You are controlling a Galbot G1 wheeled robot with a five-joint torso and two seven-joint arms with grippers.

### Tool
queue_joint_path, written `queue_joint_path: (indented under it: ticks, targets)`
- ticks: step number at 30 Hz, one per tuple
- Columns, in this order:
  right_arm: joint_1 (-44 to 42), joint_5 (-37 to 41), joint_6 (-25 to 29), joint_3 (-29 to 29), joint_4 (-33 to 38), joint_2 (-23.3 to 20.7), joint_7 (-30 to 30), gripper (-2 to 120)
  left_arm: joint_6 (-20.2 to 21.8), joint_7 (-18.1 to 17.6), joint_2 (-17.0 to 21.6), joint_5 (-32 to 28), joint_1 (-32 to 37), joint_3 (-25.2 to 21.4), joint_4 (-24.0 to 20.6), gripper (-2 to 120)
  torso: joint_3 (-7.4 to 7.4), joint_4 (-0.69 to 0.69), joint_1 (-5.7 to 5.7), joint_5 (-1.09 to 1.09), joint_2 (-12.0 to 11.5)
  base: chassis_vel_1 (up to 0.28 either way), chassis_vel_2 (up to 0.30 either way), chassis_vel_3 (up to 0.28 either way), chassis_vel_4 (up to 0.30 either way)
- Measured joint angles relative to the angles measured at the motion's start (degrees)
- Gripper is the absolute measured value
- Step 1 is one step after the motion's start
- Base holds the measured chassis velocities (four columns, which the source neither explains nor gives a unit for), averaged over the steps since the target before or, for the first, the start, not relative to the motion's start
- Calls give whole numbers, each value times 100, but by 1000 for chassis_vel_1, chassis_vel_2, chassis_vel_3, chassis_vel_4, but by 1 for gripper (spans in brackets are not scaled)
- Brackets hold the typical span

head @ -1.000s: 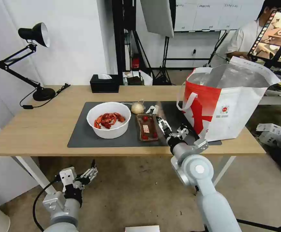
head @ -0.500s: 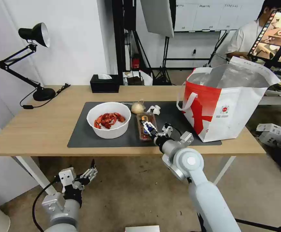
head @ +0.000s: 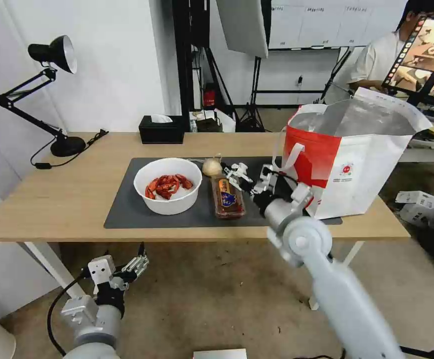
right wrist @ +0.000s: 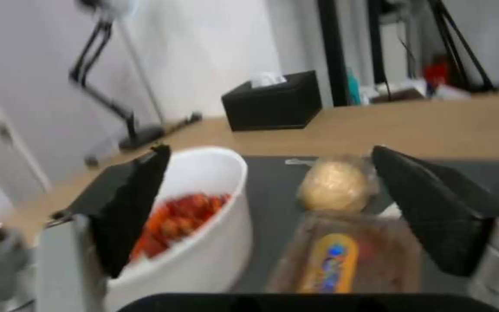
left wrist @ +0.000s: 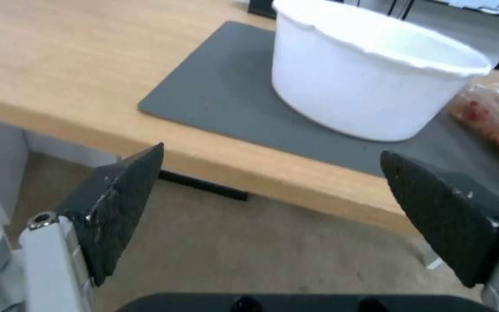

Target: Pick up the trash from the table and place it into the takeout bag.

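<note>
My right claw [head: 237, 175], fingers apart, hovers over clear tray [head: 227, 198]; left claw [head: 136, 265] apart, in front of worktop [head: 67, 199].

Bright even room light, soft shadows, blurred right wrist view

The table [head: 67, 199] is light wood with a smooth matt finish; its mat [head: 127, 209] is dark grey and matt. The bowl [head: 169, 199] is smooth white plastic. The tray [head: 228, 199] is clear glossy plastic. The takeout bag [head: 361, 174] has crinkled silver foil lining.
</note>
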Motion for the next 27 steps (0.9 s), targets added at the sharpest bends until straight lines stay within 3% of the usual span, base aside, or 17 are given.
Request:
queue_joint_path:
  ticks: [2, 7, 14, 17, 25, 27]
  targets:
    - [165, -328, 87, -106, -201, -127, -341, 82, -25, 20, 10, -5, -9, 0, 6, 100, 0, -1, 0, 1, 0, 0, 0, 0, 0]
    - [1134, -1112, 326, -675, -1087, -358, -1225, 60, -41, 53, 100, -79, -74, 5, 20, 100, 0, -1, 0, -1, 0, 0, 0, 0, 0]
    - [2129, -1389, 204, -1427, -2260, -307, -1882, 39, 64, 67, 236, -258, -138, 44, 12, 100, 0, 0, 0, -1, 0, 0, 0, 0, 0]
    - [2510, -1381, 184, -1846, -2880, -259, -2361, 22, 357, 49, 385, -806, -169, 34, -91, 100, 1, 0, 1, -2, 0, 0, 0, 0, 0]
    - [2730, -1321, 179, -2204, -3217, -245, -2550, 0, 637, 5, 626, -1439, -205, 7, -204, 100, 0, 1, 0, -2, 0, 0, 0, 0, 0]
    - [2726, -1320, 150, -2225, -3224, -248, -2528, 0, 758, -32, 682, -1633, -210, -2, -245, 100, 0, 0, 1, -2, 0, 0, 0, 0, 0]
